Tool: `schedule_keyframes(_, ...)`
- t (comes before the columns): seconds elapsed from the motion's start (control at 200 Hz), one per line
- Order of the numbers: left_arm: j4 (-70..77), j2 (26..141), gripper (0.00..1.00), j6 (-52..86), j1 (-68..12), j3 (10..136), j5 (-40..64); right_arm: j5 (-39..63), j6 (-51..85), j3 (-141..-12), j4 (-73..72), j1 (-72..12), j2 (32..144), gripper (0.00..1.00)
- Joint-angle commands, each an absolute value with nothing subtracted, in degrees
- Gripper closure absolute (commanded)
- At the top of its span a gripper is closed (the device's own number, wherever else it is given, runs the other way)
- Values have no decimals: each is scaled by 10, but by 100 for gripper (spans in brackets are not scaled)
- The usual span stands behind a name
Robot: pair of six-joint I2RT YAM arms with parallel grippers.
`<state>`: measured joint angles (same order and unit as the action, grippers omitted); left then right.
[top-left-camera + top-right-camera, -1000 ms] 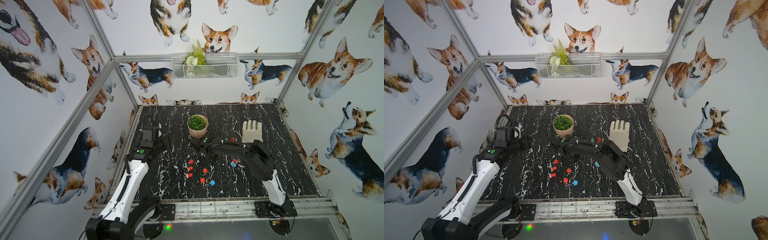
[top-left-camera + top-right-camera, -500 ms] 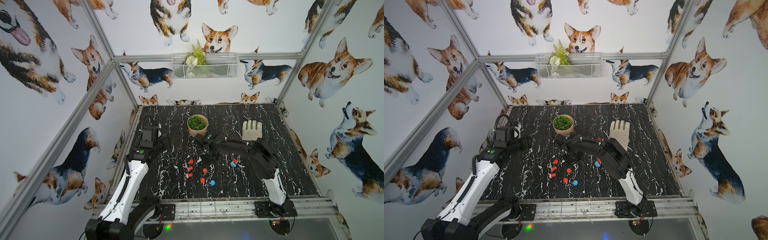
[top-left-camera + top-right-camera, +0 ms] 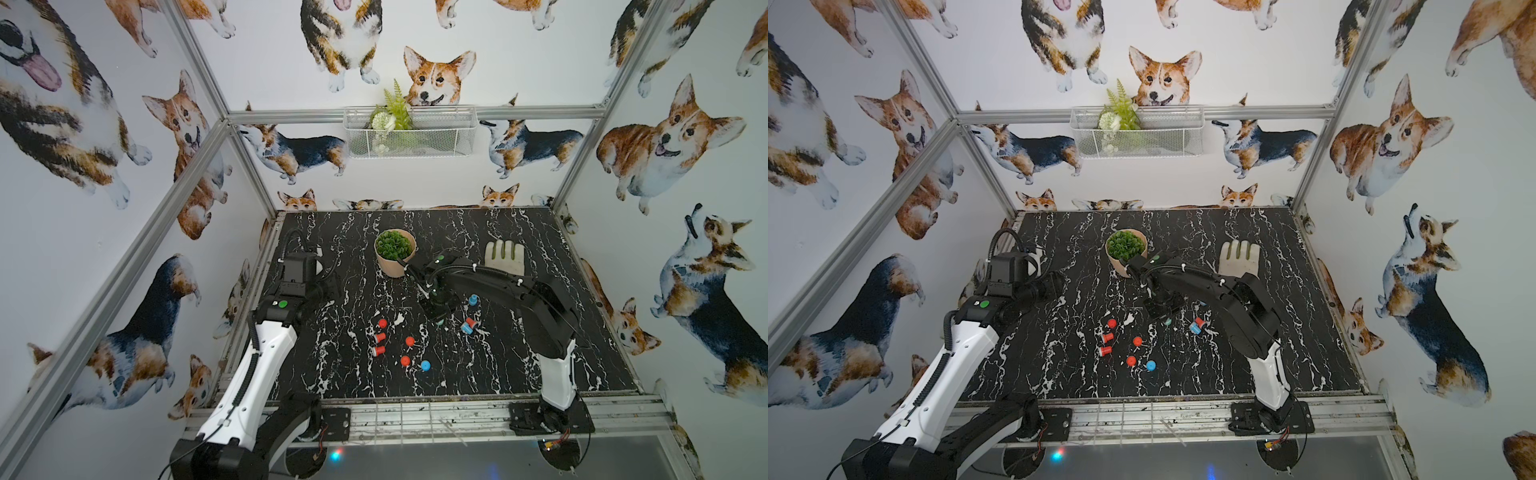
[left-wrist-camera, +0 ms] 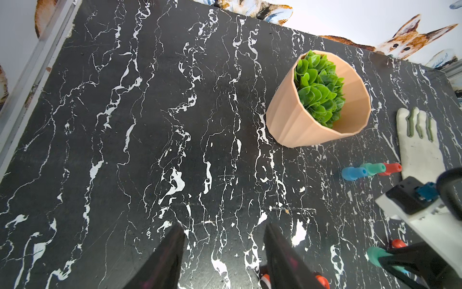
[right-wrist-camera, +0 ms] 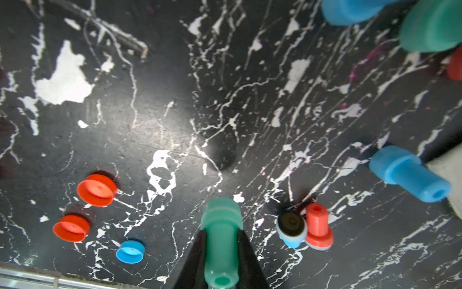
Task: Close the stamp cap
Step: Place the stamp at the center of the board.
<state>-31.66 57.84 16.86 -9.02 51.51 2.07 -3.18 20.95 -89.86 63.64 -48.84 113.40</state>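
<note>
Here, right gripper (image 5: 222, 234) clamped on the green stamp (image 5: 220, 212) by its stem, over the black marble table (image 3: 498, 374), red cap (image 5: 97, 189) and blue cap (image 5: 130, 251) lying nearby, left gripper (image 4: 224, 226) half-parted, empty.

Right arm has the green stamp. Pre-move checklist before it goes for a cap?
1. Grip: right gripper shut on green stamp: ok.
2. Spare arm: left gripper open, empty: ok.
3. Green cap in sight: not ok; the right wrist view shows only red caps and a blue cap loose.
4. Held stamp's face bare: cannot tell; it points away from the camera.
5. Neighbours: blue stamp, black face bare, and red stamp lie apart from the held one: ok.
</note>
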Motion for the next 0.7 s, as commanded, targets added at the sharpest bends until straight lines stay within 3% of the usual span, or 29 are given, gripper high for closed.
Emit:
schedule_keyframes(0.0,-316,578,45,160,-89,517,17,-46,213,-880,626,-460,1115,99)
schedule_keyframes(0.256,-316,579,45,159,-89,518,18,-32,200,-860,576,-379,1123,92)
schedule_keyframes(0.697,-316,581,45,159,-89,518,14,-61,174,-904,553,-357,1190,80)
